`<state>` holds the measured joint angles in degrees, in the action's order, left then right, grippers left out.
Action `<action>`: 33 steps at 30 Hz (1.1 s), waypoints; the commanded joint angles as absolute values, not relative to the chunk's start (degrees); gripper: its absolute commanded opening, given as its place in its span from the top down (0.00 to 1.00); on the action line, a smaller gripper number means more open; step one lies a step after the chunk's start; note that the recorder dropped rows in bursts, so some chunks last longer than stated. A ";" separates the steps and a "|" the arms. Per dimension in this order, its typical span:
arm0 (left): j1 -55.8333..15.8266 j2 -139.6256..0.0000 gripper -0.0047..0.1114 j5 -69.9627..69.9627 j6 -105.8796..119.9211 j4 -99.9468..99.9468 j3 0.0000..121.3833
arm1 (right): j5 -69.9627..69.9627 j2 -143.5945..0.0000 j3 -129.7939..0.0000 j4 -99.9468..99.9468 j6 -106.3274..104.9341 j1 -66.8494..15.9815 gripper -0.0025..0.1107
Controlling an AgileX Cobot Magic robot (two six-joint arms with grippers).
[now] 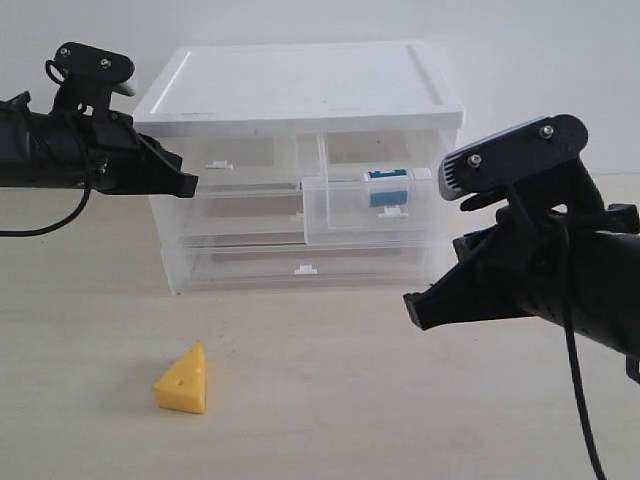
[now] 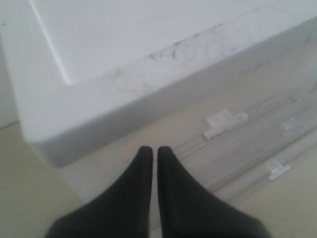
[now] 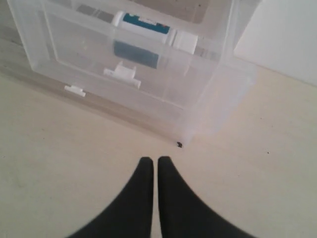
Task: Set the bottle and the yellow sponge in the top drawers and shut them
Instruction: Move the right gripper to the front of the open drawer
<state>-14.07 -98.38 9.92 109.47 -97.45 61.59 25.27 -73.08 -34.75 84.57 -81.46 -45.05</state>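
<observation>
We have the bottle [image 1: 388,188] in the pulled-out right top drawer [image 1: 340,215], the yellow sponge [image 1: 183,379] loose on the table [image 1: 400,420], left gripper [image 2: 151,148] and right gripper [image 3: 154,159] both pinched together, empty; next we push that drawer shut.

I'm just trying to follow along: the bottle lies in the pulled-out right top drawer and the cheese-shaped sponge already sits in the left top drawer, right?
Not quite. The bottle does lie in the pulled-out right top drawer, but the yellow sponge is not in the left top drawer; it stands on the table in front of the cabinet, as the exterior view shows.
</observation>
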 commanded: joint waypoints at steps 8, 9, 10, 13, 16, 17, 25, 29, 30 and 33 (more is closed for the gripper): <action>-13.89 -98.39 0.93 8.41 109.94 -98.00 61.35 | 26.94 -82.28 -37.04 74.22 -69.93 -45.16 0.98; -13.89 -98.39 0.93 8.08 110.10 -98.00 61.35 | 27.39 -83.29 -37.42 73.46 -68.95 -45.16 0.98; -13.89 -98.39 0.93 7.76 110.39 -98.00 61.35 | 28.14 -84.22 -38.04 72.82 -67.92 -45.16 0.98; -13.89 -98.39 0.93 7.47 110.56 -98.00 61.35 | 29.51 -86.82 -39.46 71.88 -67.37 -45.16 0.98; -13.89 -98.39 0.93 7.19 111.42 -98.00 61.35 | 29.98 -87.68 -40.22 70.32 -65.04 -45.16 0.98; -13.89 -98.39 0.93 7.02 111.42 -98.00 61.61 | 30.48 -87.68 -40.29 69.00 -63.49 -45.16 0.98; -13.89 -99.94 0.93 6.10 111.42 -98.00 63.11 | 32.76 -87.68 -40.29 67.86 -61.18 -45.16 0.98; -13.89 -101.42 0.93 5.77 111.42 -98.00 63.37 | 33.41 -87.68 -40.37 65.07 -58.99 -45.16 0.98; -13.89 -101.55 0.93 5.77 111.42 -98.00 63.37 | 33.41 -87.68 -40.77 64.91 -58.48 -45.16 0.98; -13.89 -101.43 0.93 5.63 111.42 -98.00 63.37 | 33.19 -87.68 -41.85 64.66 -58.48 -45.16 0.98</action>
